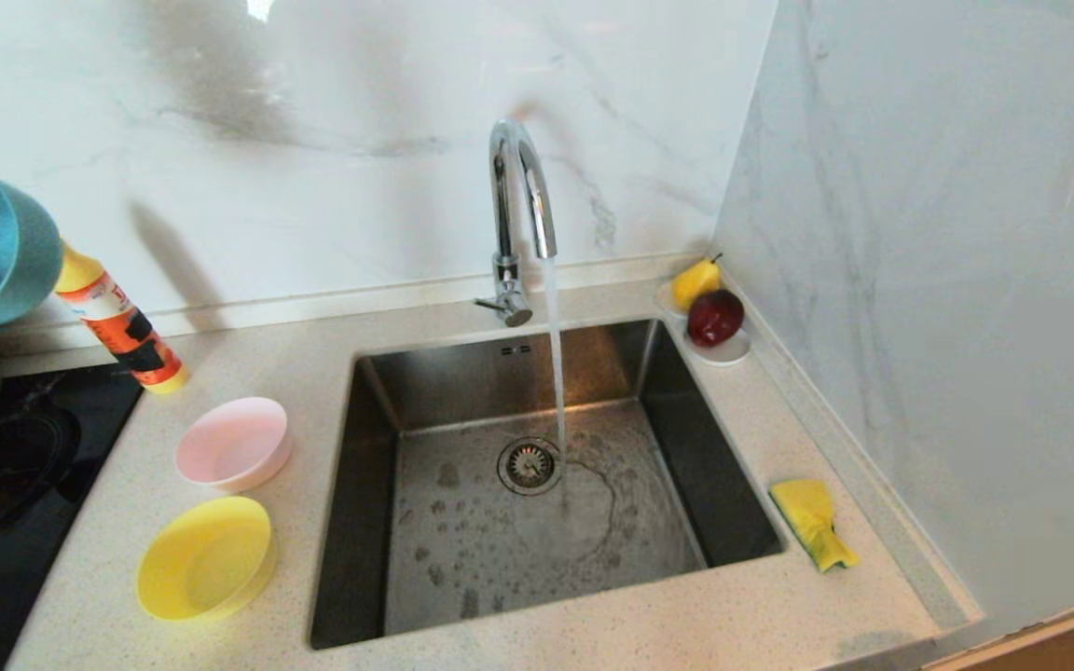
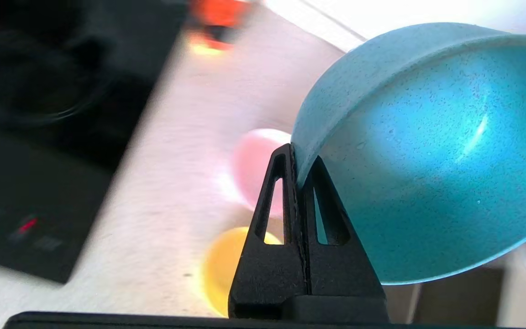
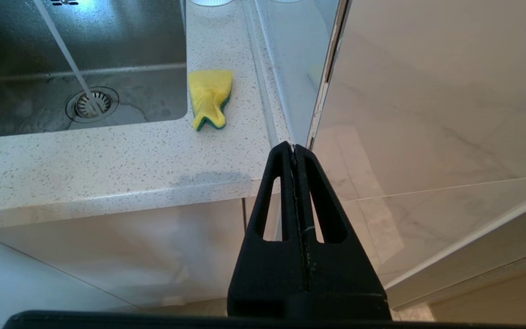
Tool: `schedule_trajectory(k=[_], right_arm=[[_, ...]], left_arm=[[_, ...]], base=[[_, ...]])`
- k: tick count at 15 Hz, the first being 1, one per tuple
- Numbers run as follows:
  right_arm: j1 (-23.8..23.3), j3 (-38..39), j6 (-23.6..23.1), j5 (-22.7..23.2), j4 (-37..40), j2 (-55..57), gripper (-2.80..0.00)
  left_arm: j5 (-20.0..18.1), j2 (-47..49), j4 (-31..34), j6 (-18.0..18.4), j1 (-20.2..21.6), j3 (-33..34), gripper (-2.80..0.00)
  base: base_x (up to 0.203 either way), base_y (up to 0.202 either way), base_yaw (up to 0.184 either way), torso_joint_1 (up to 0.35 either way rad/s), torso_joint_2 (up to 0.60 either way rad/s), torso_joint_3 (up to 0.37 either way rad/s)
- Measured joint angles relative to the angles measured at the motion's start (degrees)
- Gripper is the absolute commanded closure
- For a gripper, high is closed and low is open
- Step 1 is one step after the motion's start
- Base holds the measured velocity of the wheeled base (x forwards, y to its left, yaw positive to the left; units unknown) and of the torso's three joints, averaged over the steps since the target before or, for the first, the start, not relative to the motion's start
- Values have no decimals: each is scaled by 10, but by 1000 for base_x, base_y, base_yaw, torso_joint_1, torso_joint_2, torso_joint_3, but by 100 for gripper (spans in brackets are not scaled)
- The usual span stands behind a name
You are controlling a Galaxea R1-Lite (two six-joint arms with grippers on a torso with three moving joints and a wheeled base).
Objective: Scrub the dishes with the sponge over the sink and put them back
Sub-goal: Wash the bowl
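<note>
L gripper [image 2: 297, 157] pinches rim of light blue bowl [image 2: 427, 155], held tilted above counter's [image 1: 295, 373] left end.
Speckled matte plastic, round. R gripper [image 3: 295, 148] parked w/ fingers together, nothing held.

The left gripper [image 2: 298, 171] has its two black fingers pinched together on the rim of the light blue bowl [image 2: 427, 155], which is tilted with its hollow facing the camera. Beyond the fingertips, blurred, the pink bowl [image 2: 256, 171] and the yellow bowl [image 2: 224, 269] sit on the pale counter [image 2: 162, 183]. Farther off to one side lies a black cooktop [image 2: 39, 137].
</note>
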Motion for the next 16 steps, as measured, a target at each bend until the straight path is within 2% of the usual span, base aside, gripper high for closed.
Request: schedule_trajectory(k=[3,7,9,12,16], right_arm=[[0,0,0,0,0,0,0],[0,0,-1,0,0,0,0],[0,0,-5,0,0,0,0],[0,0,-3,0,1,0,0],[0,0,0,0,0,0,0]], left_arm=[[10,8,7,32,-94,-23,0],[115,41,5,36,-233,-25,0],[135,49,13,25,-301,-15,0],[159,59,21,-12,-394,5,0],[250,110,17,-57,-492,20,0]], base=[[0,0,0,0,0,0],[0,0,0,0,0,0],[0,0,0,0,0,0],[0,0,0,0,0,0],[0,0,0,0,0,0]])
